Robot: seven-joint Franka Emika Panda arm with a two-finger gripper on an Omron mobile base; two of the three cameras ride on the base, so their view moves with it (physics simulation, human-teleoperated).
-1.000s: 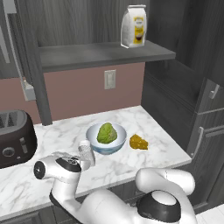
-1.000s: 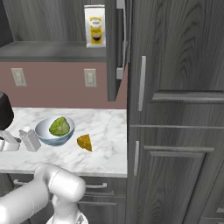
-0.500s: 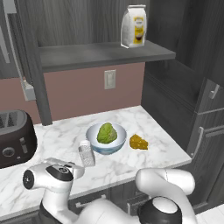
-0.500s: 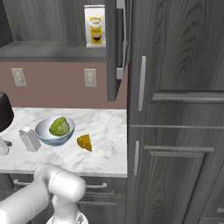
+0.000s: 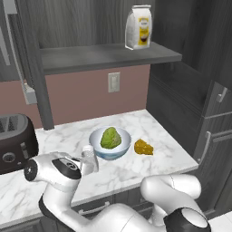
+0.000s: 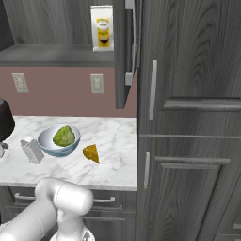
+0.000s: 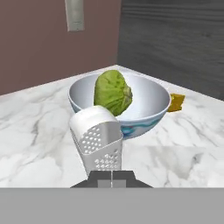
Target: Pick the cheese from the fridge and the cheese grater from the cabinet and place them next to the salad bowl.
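The small silver perforated metal grater (image 7: 97,142) stands on the marble table (image 5: 136,167), touching the white salad bowl (image 5: 110,144). Jaws pressed together, empty, just behind it: nudging forward could topple it.

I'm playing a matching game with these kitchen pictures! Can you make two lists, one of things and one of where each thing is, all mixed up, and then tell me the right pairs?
Things:
1. cheese
2. cheese grater
3. lettuce
4. white-and-yellow bag

Places:
A. up on the dark shelf of the cabinet
B. inside the salad bowl
C. on the marble counter, on the bowl's side nearer the tall cupboards
D. standing on the counter on the bowl's other side, nearer the toaster

Pairs: 1-C, 2-D, 3-B, 4-A
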